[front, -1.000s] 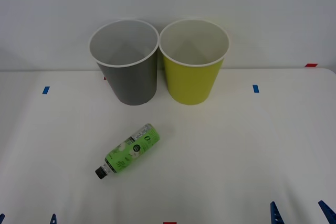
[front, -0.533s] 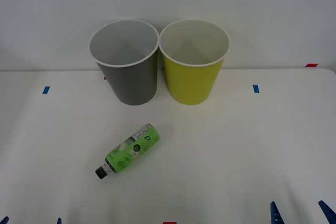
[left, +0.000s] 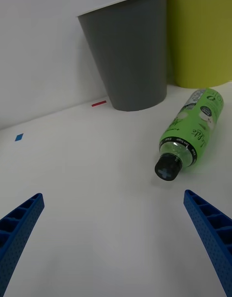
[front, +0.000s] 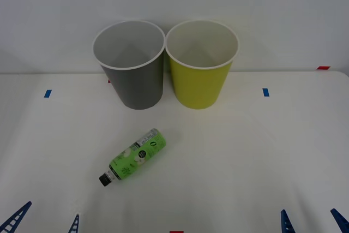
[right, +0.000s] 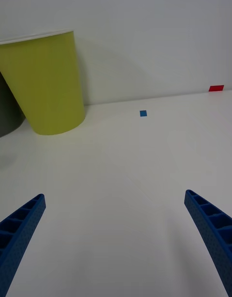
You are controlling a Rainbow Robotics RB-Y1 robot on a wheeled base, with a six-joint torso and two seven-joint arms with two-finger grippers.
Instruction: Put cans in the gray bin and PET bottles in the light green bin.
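lying on its side on the smooth white table (front: 229, 156), the small clear plastic bottle (front: 136, 156) wore a bright green label with white and black marks and a ribbed black cap, which pointed toward the robot and to its left. its rounded base aimed back at the two bins. the tall round tapered dark gray bin (front: 132, 64) and the matching yellow-green bin (front: 200, 64) stood upright just beside each other at the far edge against a plain white wall, the gray one on the robot's left; both had matte outsides, white insides and thin white rims. the bottle lay near them, in front of the gray bin, apart from both. the left gripper (front: 44, 219) hovered low at the near left, its blue ribbed fingers (left: 209, 231) spread wide and holding nothing, the bottle ahead of it. the right gripper (front: 312, 221) sat at the near right, its fingers likewise wide apart and empty.
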